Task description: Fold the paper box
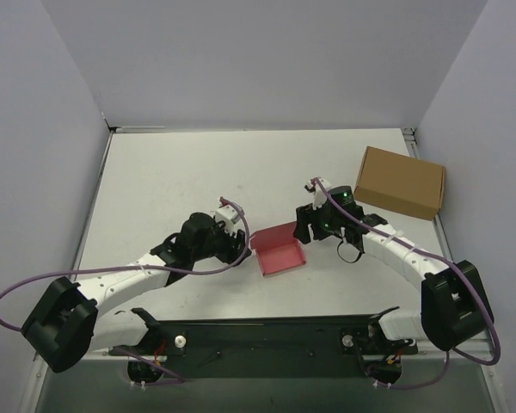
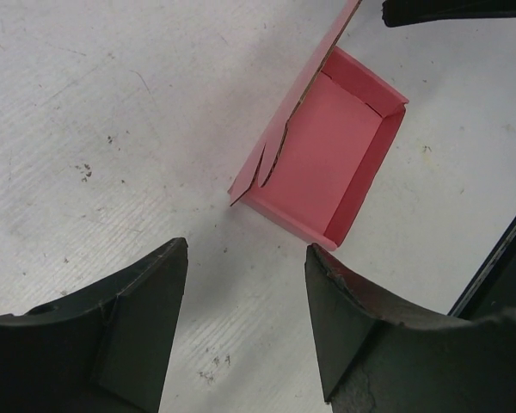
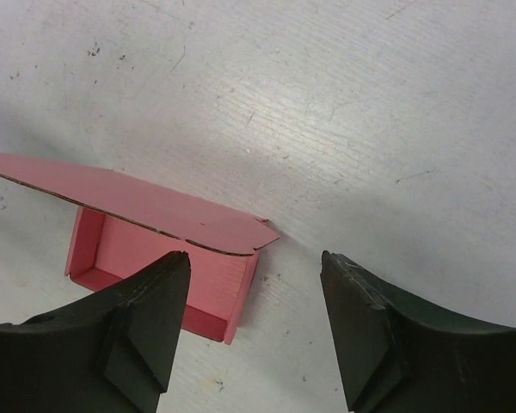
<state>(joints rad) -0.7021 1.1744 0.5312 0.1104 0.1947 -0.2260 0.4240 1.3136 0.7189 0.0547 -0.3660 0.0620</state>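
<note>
The paper box point(image 1: 279, 250) is a small pink-red tray with raised walls and its lid flap standing up along the far side, resting on the table between the two arms. From the left wrist, the paper box point(image 2: 327, 163) lies just beyond my open left gripper point(image 2: 247, 254), apart from it. My left gripper point(image 1: 239, 245) sits at the box's left edge. My right gripper point(image 1: 306, 225) hovers at the box's far right corner. Its jaws stand open point(image 3: 255, 258), empty, above the paper box point(image 3: 155, 249) and its flap.
A larger brown cardboard box point(image 1: 400, 181) lies at the back right of the white table point(image 1: 198, 172). Grey walls enclose the table on three sides. The black base rail point(image 1: 258, 335) runs along the near edge.
</note>
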